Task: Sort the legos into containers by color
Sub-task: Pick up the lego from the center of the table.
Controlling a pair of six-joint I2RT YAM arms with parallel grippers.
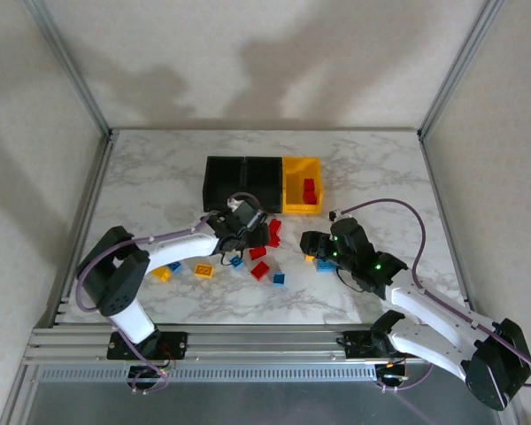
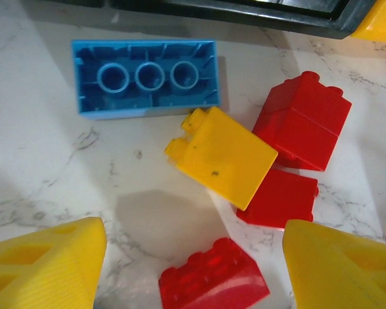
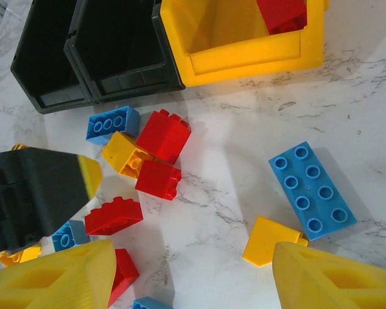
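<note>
No readable text, labels or numbers — none on bricks, bins, arms

Soft, even light falls on my marble table (image 1: 372, 177); broad faint shadows cross the back wall (image 1: 265, 62); legos (image 2: 225, 161) look sharp in my wrist views.

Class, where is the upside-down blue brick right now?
In the left wrist view the upside-down blue brick lies upper left, just before the black bin, with the yellow brick at its lower right corner.
</note>
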